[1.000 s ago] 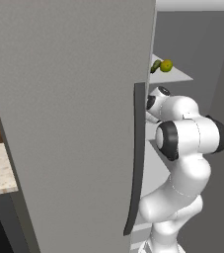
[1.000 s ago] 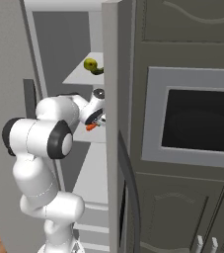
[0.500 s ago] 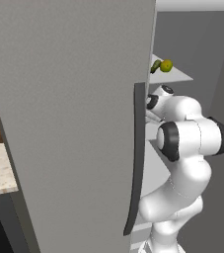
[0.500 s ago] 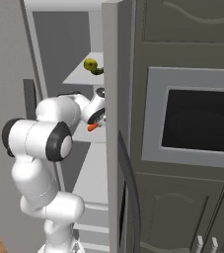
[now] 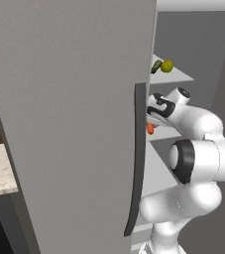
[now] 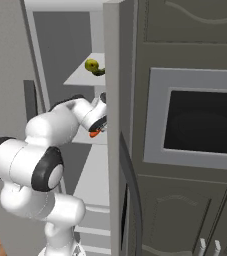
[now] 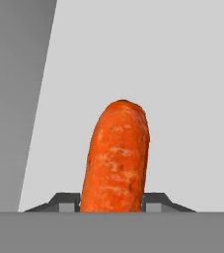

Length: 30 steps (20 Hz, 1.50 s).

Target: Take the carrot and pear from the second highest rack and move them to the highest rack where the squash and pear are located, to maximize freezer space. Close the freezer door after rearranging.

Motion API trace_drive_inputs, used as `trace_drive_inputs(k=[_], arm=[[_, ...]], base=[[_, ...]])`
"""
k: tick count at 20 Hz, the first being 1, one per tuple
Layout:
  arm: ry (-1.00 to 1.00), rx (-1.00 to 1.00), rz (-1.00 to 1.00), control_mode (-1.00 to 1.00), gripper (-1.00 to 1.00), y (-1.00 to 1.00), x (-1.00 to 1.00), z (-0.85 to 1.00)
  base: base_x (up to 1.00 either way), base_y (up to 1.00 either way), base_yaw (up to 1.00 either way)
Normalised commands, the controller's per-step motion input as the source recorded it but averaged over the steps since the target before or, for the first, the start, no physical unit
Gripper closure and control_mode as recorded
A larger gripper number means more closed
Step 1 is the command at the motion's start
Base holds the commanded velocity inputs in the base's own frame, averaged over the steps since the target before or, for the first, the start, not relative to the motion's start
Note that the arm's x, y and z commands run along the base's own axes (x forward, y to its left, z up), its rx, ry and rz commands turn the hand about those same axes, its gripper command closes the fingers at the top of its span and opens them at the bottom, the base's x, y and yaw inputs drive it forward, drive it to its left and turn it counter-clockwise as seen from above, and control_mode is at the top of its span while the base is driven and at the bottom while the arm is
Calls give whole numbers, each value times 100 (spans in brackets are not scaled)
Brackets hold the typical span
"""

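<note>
Left base view: the arm bends forward into the freezer (image 5: 203, 44), its claw (image 5: 151, 125) level with the carrot (image 5: 150, 128).

Right base view: above the claw, pear (image 6: 91, 65) and squash (image 6: 99, 72) share the highest rack (image 6: 80, 79).

Hand view: the claw apparently grips the carrot between 2 fingertips (image 7: 64, 201). The elbow has dropped since earlier.
</note>
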Motion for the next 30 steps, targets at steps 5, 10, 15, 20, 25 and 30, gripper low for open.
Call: trace_drive_inputs(k=[5, 10, 15, 20, 25, 30], arm=[[-3, 0, 3, -100, 100, -2, -51, 65], [0, -1, 2, -100, 100, 0, -78, 50], [-4, -7, 0, -100, 100, 0, -97, 48], [-12, -1, 0, -100, 100, 0, -87, 94], [-5, 0, 0, -100, 100, -4, -79, 99], [-1, -1, -5, -100, 100, -15, -36, 76]], base=[[0, 0, 0], [0, 0, 0], [0, 0, 0], [0, 0, 0], [0, 0, 0], [0, 0, 0]])
